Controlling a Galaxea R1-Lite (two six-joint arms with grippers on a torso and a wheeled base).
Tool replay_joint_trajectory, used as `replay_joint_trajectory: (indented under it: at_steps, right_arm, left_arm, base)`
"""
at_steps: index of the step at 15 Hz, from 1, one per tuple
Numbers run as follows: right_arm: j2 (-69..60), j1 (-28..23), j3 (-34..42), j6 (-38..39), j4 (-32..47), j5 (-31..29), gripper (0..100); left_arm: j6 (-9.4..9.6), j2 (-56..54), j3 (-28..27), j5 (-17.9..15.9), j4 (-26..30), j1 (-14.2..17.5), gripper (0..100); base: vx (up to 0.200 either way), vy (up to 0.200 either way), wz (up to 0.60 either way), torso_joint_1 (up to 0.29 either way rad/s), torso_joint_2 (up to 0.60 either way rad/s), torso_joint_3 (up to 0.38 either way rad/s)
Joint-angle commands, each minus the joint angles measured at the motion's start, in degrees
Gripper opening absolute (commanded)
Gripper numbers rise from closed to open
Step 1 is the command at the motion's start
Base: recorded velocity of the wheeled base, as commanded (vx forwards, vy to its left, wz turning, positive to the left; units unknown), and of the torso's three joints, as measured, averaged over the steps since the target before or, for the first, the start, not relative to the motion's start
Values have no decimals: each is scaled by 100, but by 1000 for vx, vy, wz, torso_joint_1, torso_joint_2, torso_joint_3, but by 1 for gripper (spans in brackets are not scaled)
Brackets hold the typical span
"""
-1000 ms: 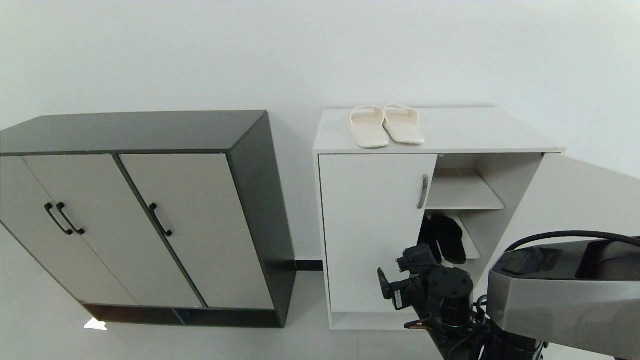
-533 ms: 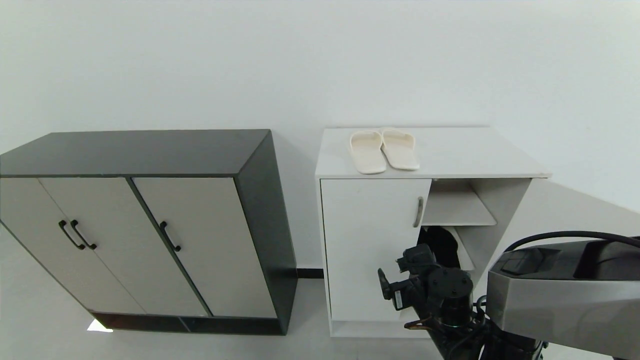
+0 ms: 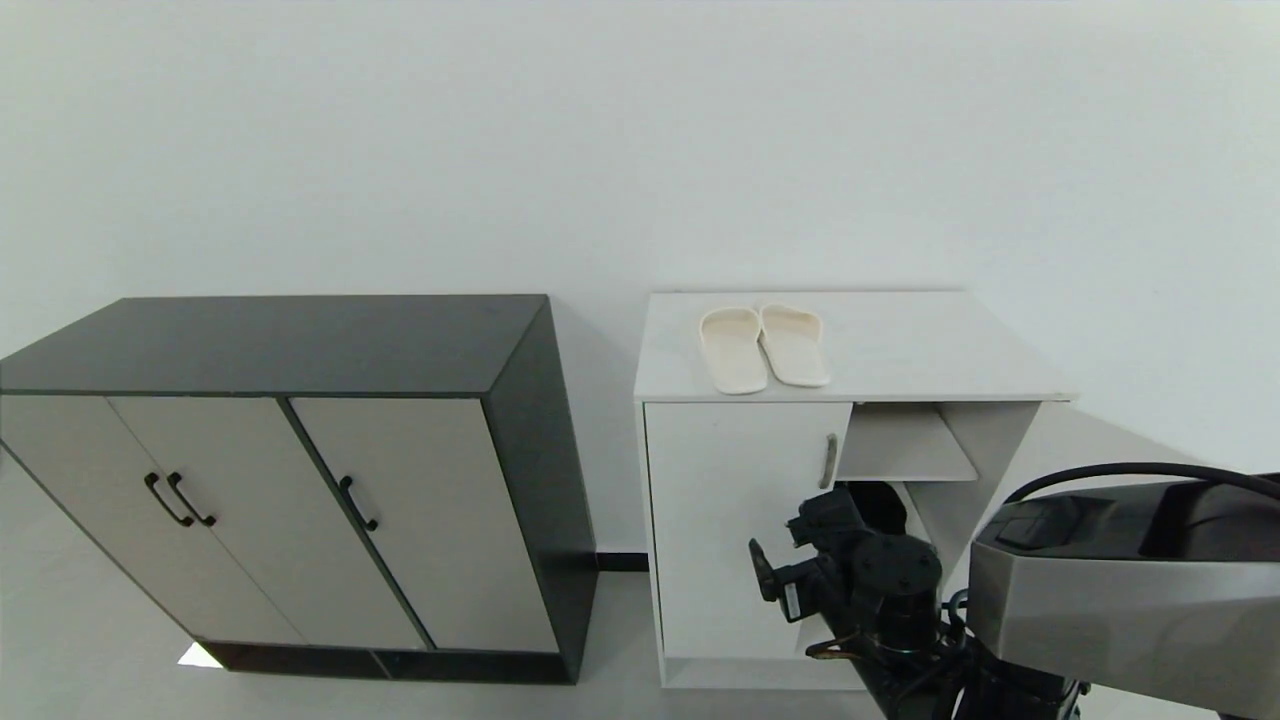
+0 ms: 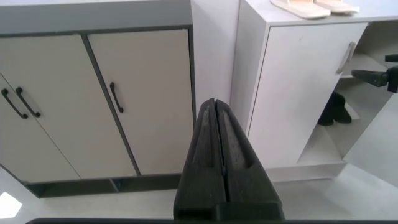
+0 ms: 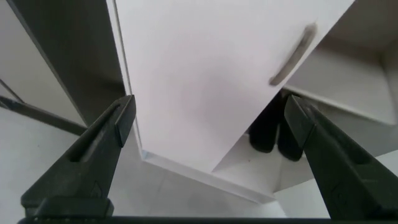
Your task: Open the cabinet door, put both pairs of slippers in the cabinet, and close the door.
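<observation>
The cream slippers [image 3: 772,345] lie side by side on top of the white cabinet [image 3: 920,350], above its closed door [image 3: 740,520]. The black slippers [image 4: 336,109] sit on the lower shelf of the cabinet's open compartment, beside the door. The right gripper [image 5: 208,106] faces the door with its fingers spread wide, holding nothing. The left gripper [image 4: 215,112] is in front of the cabinet and well apart from it, fingers pressed together, also holding nothing. Since the earlier frames only the head camera has shifted; the slippers and the door are unmoved.

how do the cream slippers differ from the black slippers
Colour: the pale cream pair of slippers is light, the black pair of slippers dark. Place: the cream pair lies on top of the white cabinet; the black pair sits inside it, below the upper shelf. Shared: each pair's two slippers lie side by side.
</observation>
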Motion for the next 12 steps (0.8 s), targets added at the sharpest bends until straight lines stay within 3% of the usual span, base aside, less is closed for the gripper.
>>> replay_joint_trajectory:
  at_steps: [1, 5, 9, 12]
  right_arm:
    - [-38, -58, -75, -147, -8, -32, 100]
    - [-1119, -67, -655, -41, 1495, -41, 100]
    - [-1989, 170, -1200, 1154, 3692, -401, 100]
    - [-1980, 162, -1639, 1593, 4184, -805, 100]
  left_arm:
    - [3, 1, 0, 1, 4, 0, 0]
    - [21, 1, 0, 1, 4, 0, 0]
    - [21, 1, 0, 1, 4, 0, 0]
    - [39, 1, 0, 1, -5, 0, 0]
  base:
    - [0, 0, 0, 188, -408, -212]
    - [0, 0, 0, 181, -380, -205]
    - [0, 0, 0, 38, -87, -43]
    - [0, 0, 0, 0, 0, 0]
